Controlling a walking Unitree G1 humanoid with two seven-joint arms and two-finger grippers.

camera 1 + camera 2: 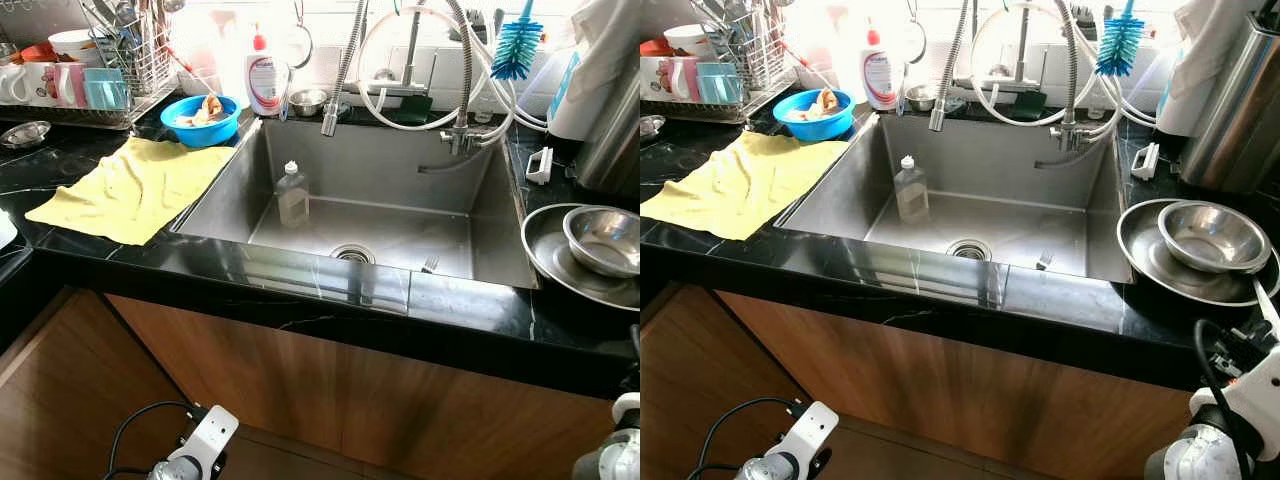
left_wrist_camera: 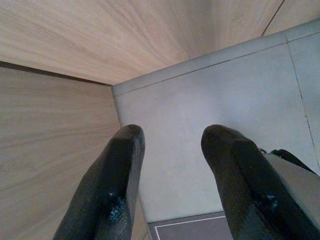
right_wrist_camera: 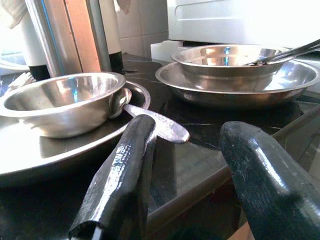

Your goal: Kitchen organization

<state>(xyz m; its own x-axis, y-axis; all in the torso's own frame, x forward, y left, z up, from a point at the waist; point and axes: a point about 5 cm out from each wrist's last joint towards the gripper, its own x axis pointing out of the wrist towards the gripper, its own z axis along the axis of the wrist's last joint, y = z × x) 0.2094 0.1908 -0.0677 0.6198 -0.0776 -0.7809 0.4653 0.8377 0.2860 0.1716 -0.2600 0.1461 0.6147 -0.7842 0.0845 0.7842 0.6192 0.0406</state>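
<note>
— Down by the wooden cabinet front (image 1: 300, 370), what is the left gripper (image 2: 172, 165) doing?

— It is hanging low beside the cabinet, pointing at the pale floor (image 2: 220, 115). Its two black fingers (image 2: 107, 190) are standing apart with nothing between them.

— And the right gripper (image 3: 195, 170)?

— It is hovering at the edge of the black table (image 1: 1060, 310), on the robot's right. Its fingers (image 3: 120, 175) are spread wide, holding nothing, and pointing toward a small steel bowl (image 3: 62, 102) that is sitting in a wide steel plate (image 3: 30, 160). A spoon handle (image 3: 160, 125) is sticking out past that plate's rim, just beyond the fingertips. A second steel bowl (image 3: 227, 55) is resting in another plate (image 3: 240, 85) farther along the table.

— What is lying in the sink (image 1: 480, 190)?

— A clear bottle (image 1: 292, 192) is standing upright near its left wall, and a fork (image 1: 431, 264) is lying by the front wall, right of the drain (image 1: 351, 254).

— And to the left of the sink?

— A yellow cloth (image 1: 130, 185) is spreading across the table, touching the sink's rim. Behind it a blue bowl (image 1: 200, 120) is holding some food scraps, next to a white soap bottle (image 1: 264, 80). A dish rack (image 1: 110, 85) with mugs is standing in the back corner. A blue bottle brush (image 1: 517, 45) is hanging over the hoses behind the sink.
</note>
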